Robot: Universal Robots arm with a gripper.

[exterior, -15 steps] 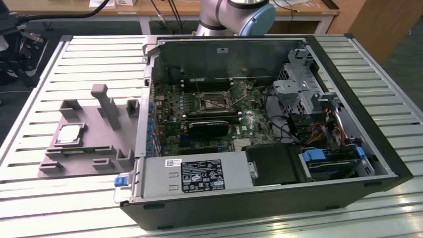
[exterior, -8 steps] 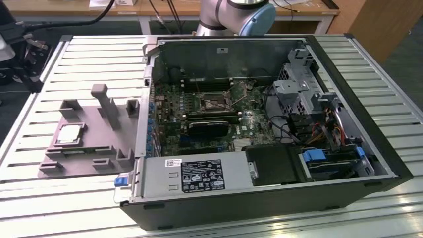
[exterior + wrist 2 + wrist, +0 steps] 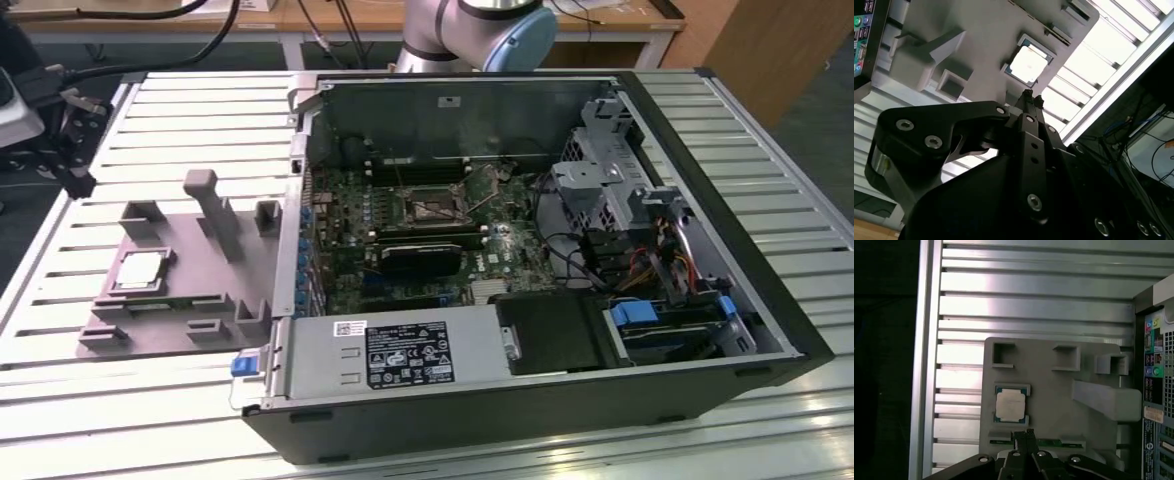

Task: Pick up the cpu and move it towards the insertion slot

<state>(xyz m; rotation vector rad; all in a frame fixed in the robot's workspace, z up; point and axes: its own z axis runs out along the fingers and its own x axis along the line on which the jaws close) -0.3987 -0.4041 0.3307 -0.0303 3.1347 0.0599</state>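
The pincer (image 3: 1024,432) is pressed together, empty, near the cpu (image 3: 1010,405) on its grey tray (image 3: 1054,400). A sticker (image 3: 407,352) sits on the silver box (image 3: 320,362).

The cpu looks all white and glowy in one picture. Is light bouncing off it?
Yes: in the second wrist view glare washes out the cpu and the metal slats beside it; in the first wrist view its silver top shows with a softer shine; in the exterior view it looks duller.
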